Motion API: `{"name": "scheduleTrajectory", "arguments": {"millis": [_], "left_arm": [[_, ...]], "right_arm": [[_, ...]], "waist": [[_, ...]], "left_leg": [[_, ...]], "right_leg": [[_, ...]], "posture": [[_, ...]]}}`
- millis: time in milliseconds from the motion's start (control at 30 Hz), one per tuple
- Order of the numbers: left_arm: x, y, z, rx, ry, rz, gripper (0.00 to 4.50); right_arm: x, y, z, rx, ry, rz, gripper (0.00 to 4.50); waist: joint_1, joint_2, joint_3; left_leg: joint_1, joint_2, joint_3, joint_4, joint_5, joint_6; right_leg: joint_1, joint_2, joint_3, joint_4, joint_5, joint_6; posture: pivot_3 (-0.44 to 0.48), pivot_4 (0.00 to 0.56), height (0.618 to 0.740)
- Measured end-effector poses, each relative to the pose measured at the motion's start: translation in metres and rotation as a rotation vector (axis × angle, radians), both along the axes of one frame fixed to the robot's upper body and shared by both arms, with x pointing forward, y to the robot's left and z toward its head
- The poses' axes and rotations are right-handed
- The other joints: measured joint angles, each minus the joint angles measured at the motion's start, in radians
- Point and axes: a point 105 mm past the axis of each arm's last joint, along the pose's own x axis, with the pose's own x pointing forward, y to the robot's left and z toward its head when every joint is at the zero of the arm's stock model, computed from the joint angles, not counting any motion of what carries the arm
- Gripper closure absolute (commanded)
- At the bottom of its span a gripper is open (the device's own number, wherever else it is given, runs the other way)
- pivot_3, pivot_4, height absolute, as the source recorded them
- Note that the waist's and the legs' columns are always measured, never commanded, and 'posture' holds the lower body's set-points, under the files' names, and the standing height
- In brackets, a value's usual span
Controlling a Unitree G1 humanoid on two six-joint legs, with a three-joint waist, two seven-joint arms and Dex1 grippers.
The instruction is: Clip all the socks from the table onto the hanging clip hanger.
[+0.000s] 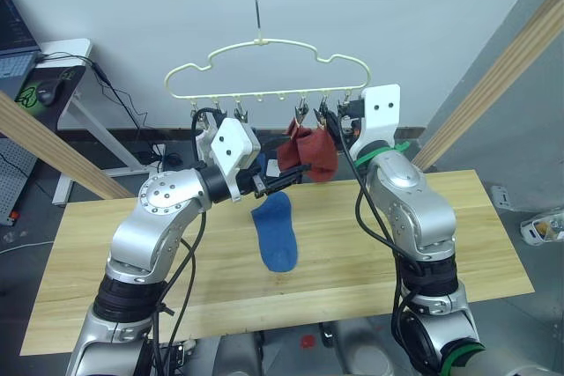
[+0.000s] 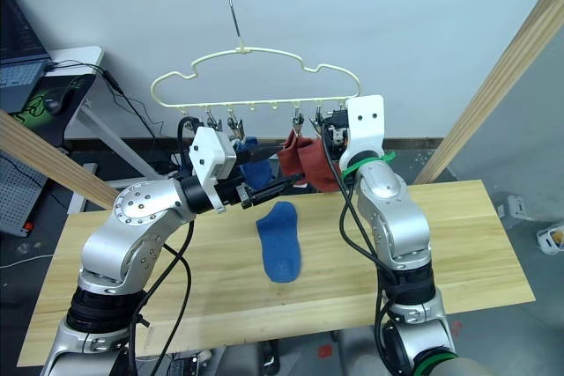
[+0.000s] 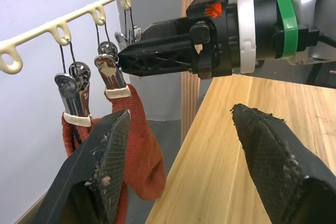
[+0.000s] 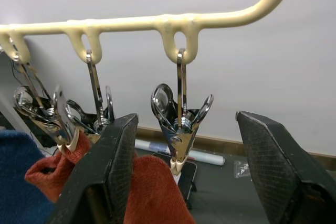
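Two rust-red socks (image 1: 313,151) hang clipped on the clip hanger (image 1: 264,72). One blue sock (image 1: 275,231) lies on the counter (image 1: 493,244) below the hanger. Left gripper (image 3: 178,166) released beside the red socks. Right gripper (image 4: 184,171) released, straddling an empty clip (image 4: 181,129).

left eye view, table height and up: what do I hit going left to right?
Left gripper → blue sock on the table → rust-red socks clipped to the hanger → right gripper, up at the clips.
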Motion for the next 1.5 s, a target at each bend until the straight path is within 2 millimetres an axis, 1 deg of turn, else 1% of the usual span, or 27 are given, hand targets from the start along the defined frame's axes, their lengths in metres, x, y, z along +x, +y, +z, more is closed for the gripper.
{"name": "scheduleTrajectory", "arguments": {"millis": [100, 200, 233, 267, 733, 1033, 1100, 1500], "left_arm": [[0.0, 0.0, 0.0, 0.003, -0.005, 0.002, 1.16], [-0.001, 0.0, -0.002, 0.002, -0.004, 0.002, 1.16], [-0.001, 0.001, -0.003, 0.003, -0.001, 0.004, 1.16], [-0.001, 0.001, -0.004, 0.004, 0.003, 0.005, 1.16], [-0.001, 0.002, -0.006, 0.006, 0.008, 0.013, 1.16], [0.0, 0.002, -0.007, 0.006, 0.01, 0.016, 1.16], [-0.001, 0.003, -0.008, 0.009, 0.012, 0.018, 1.16], [-0.004, 0.004, -0.009, 0.021, 0.011, 0.025, 1.16]], "right_arm": [[0.0, 0.003, 0.004, 0.014, -0.011, 0.006, 1.41], [0.0, 0.005, 0.006, 0.021, -0.016, 0.009, 1.97], [0.0, 0.005, 0.006, 0.023, -0.016, 0.01, 2.33], [0.0, 0.006, 0.006, 0.024, -0.016, 0.011, 2.6], [-0.001, 0.007, 0.006, 0.035, -0.014, 0.006, 2.6], [0.0, 0.014, 0.01, 0.122, 0.002, 0.003, 2.6], [0.001, 0.016, 0.01, 0.128, 0.001, 0.009, 2.6], [0.003, 0.015, 0.009, 0.159, 0.008, 0.021, 2.6]], "waist": [[0.0, 0.0, 0.0], [0.0, 0.0, 0.0], [0.0, 0.0, 0.0], [0.0, 0.0, 0.0], [0.001, 0.0, 0.0], [0.001, 0.0, 0.0], [0.002, 0.0, 0.0], [0.005, 0.0, -0.001]], "left_leg": [[0.0, 0.0, 0.0, 0.0, 0.0, 0.0], [0.0, 0.0, 0.0, 0.0, 0.0, 0.0], [0.0, 0.0, 0.0, 0.0, 0.0, 0.0], [0.0, 0.0, 0.0, 0.0, 0.0, 0.0], [0.0, 0.0, 0.0, 0.0, 0.0, 0.0], [0.0, 0.0, 0.0, 0.001, 0.0, 0.0], [0.0, 0.0, -0.001, 0.001, 0.0, 0.0], [0.0, 0.0, -0.001, 0.001, 0.0, 0.0]], "right_leg": [[0.0, 0.0, 0.0, 0.0, 0.0, 0.0], [0.0, 0.0, 0.0, 0.0, 0.0, 0.0], [0.0, 0.0, 0.0, 0.0, 0.0, 0.0], [0.0, 0.0, 0.0, 0.0, 0.0, 0.0], [0.0, 0.0, 0.0, 0.001, 0.0, 0.0], [0.0, 0.0, 0.0, 0.001, 0.0, 0.0], [0.0, 0.0, 0.0, 0.001, 0.0, 0.0], [0.0, 0.0, 0.0, 0.001, 0.0, 0.0]], "posture": [[-0.174, 0.255, 0.735], [-0.173, 0.255, 0.735], [-0.173, 0.255, 0.735], [-0.172, 0.255, 0.735], [-0.167, 0.252, 0.735], [-0.164, 0.251, 0.735], [-0.151, 0.25, 0.735], [-0.14, 0.247, 0.735]]}}
